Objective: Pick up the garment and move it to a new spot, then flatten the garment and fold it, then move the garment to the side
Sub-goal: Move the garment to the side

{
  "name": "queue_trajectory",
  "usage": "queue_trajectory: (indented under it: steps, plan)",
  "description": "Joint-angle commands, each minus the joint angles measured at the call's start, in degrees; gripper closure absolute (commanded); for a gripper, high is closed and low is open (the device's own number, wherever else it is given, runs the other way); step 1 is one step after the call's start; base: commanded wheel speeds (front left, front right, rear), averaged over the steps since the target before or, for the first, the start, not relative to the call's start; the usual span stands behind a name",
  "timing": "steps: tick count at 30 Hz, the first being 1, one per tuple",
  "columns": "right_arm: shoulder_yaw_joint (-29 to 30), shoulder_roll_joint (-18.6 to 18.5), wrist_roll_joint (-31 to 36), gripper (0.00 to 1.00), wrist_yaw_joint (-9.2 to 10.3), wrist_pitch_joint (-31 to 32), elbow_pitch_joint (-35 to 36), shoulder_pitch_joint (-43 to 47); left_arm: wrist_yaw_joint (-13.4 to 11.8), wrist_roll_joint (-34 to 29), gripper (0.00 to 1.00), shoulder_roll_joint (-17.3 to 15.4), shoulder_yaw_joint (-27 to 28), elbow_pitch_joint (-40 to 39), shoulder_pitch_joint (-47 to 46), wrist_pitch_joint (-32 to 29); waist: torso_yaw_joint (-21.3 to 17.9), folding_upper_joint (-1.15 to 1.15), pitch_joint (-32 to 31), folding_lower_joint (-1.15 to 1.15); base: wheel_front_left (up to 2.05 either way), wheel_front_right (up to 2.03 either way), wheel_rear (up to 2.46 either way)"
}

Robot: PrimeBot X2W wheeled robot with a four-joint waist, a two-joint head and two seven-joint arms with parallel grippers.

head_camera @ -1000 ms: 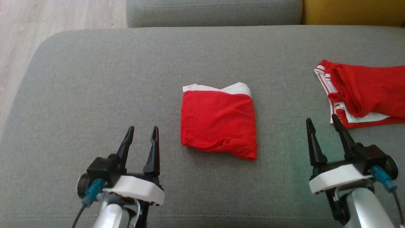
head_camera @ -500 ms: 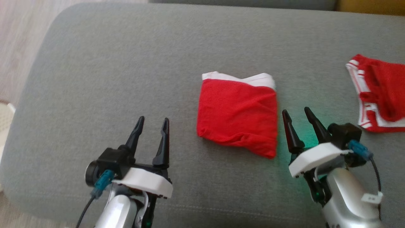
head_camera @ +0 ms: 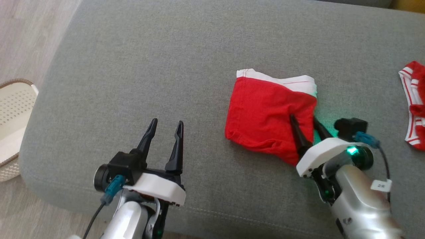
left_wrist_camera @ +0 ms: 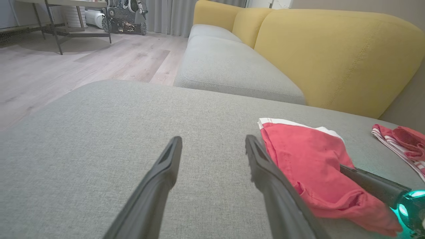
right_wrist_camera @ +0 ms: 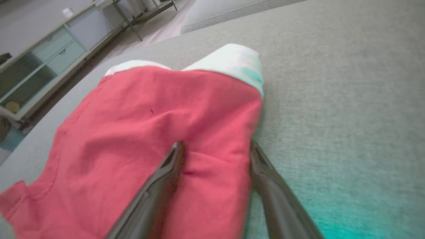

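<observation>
Here we see the garment (head_camera: 265,113) lying on the grey seat cushion (head_camera: 166,49), right of the middle in the head view. It is a bright red piece folded into a rough rectangle. A white band runs along its far edge, and a thin red line of stitching shows on that band. The cloth isn't quite smooth. Soft creases cross the top layer, and the near edge is rumpled into a thick rolled fold that slants down toward the near right corner.

Our right gripper (head_camera: 302,117) is at the garment's right side with its jaws apart. In the right wrist view, one dark finger lies over the red cloth and the other sits at the cloth's right edge against the cushion, with a strip of the fabric between them. We cannot tell whether the tips press into the cloth. A green light glows on that wrist and tints the cushion beside it.

Our left gripper (head_camera: 167,121) hovers over bare cushion, well apart from the garment, with its jaws also spread and nothing between them.

A second red garment with white stripes (head_camera: 413,106) lies at the far right of the cushion. A pale perforated basket (head_camera: 13,113) stands on the wooden floor (head_camera: 33,20) at the left.
</observation>
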State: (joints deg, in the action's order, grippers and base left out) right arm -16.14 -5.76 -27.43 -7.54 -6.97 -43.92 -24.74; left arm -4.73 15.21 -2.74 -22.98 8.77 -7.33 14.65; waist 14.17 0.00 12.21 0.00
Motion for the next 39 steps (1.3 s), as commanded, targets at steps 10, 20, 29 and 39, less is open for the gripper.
queue_trajectory:
  steps: [10,20,29,39]
  plan:
    - [-6.5,-5.4,14.6,1.00,0.05,-7.2,-2.7,-4.9,-0.5,-0.3,0.00,-0.1,1.9,-1.6,-2.1,0.3,-3.1,0.00,-1.1,0.00,0.00,0.00,0.00]
    - [-11.6,-17.6,24.6,1.00,0.05,-7.4,3.0,-9.9,0.2,-1.3,0.00,-0.1,2.1,-2.2,-4.5,0.3,-10.6,0.00,1.2,0.00,0.00,0.00,0.00]
    - [-19.2,-34.0,18.7,1.00,0.05,-1.8,6.9,-18.9,1.7,-3.2,0.00,-0.1,1.8,-2.0,-9.3,0.3,-16.4,0.00,7.2,0.00,0.00,0.00,0.00]
    - [-21.6,-44.6,12.7,1.00,0.05,4.7,7.2,-24.1,2.3,-4.0,0.00,-0.1,1.0,-1.7,-13.3,0.3,-17.9,0.00,12.2,0.00,0.00,0.00,0.00]
